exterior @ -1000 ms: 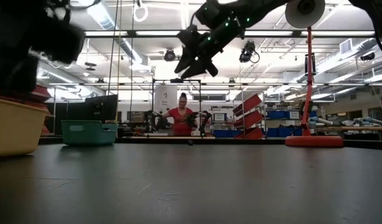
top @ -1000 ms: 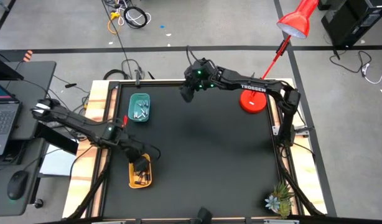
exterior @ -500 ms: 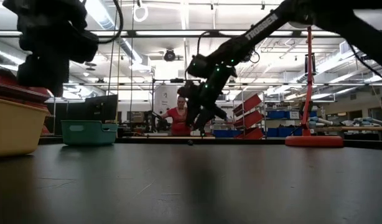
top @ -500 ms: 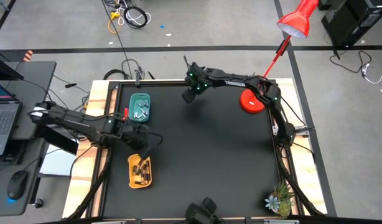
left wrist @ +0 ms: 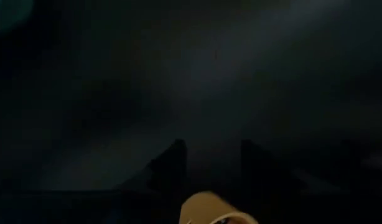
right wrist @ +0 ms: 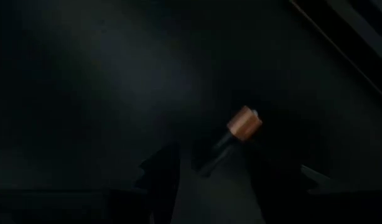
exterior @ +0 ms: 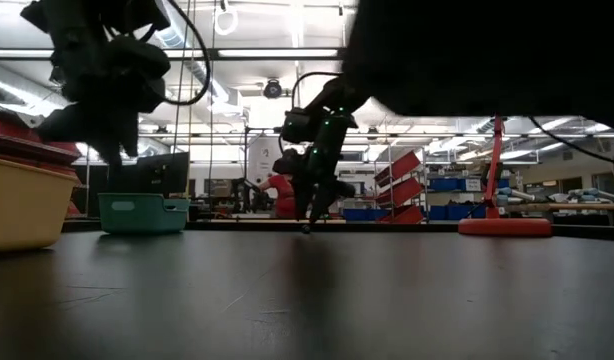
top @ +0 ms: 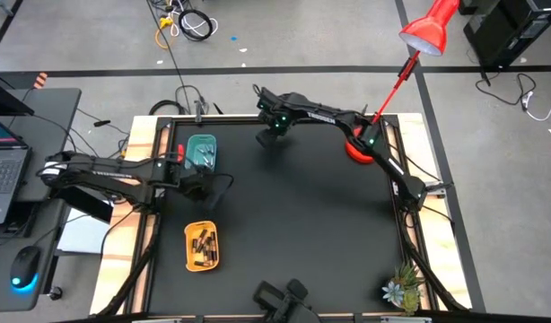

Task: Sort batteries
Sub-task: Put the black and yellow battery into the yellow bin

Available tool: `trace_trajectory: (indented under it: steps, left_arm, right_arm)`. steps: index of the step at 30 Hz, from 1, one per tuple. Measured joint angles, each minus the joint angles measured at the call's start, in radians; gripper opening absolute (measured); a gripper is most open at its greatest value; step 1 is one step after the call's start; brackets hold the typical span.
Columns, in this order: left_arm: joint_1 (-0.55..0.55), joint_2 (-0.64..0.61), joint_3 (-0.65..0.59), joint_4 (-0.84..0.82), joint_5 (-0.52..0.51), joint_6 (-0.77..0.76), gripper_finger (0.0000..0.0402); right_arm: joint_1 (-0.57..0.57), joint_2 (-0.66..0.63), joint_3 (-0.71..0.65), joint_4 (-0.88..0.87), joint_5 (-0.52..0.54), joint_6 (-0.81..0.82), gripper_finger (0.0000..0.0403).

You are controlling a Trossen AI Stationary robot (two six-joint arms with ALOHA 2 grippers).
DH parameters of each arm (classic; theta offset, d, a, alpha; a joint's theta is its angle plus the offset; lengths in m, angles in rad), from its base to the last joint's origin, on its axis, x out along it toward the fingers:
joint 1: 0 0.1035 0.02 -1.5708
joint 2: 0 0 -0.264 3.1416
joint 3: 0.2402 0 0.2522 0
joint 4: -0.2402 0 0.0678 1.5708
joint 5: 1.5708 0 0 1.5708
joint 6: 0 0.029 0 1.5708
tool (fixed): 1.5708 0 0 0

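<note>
The right gripper is hanging low over the bench's far edge, near the middle, with its fingers parted wide around 1 loose battery, a dark cylinder with a copper-coloured end lying tilted between them on the mat. To do this well, the arm is needing to settle so both fingers straddle the battery's body, not its copper cap, then close squarely, since a round thing like this is likely to roll or squirt out. The left gripper is moving near the left edge, between the teal tray and the yellow tray, fingers apart and holding nothing. Both trays are already holding batteries. The red lamp base is standing near the far right corner, clear of the grasp.
</note>
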Motion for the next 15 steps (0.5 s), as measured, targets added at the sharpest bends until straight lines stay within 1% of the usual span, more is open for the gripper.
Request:
trace_trajectory:
  steps: [4,8,12,15]
  left_arm:
    - [0.019,0.000,0.070,-0.045,-0.055,0.030,0.0158]
    - [0.038,0.000,0.149,-0.136,-0.126,0.055,0.0158]
    - [0.056,0.000,0.214,-0.200,-0.186,0.101,0.0158]
    - [0.071,0.000,0.241,-0.205,-0.204,0.128,0.0158]
  right_arm:
    - [-0.005,0.044,0.077,-0.034,-0.005,0.025,0.0185]
    - [-0.025,0.073,0.088,-0.066,-0.070,0.067,0.0169]
    - [-0.031,0.068,0.089,-0.059,-0.069,0.060,0.0137]
    - [-0.035,0.070,0.088,-0.066,-0.099,0.050,0.0103]
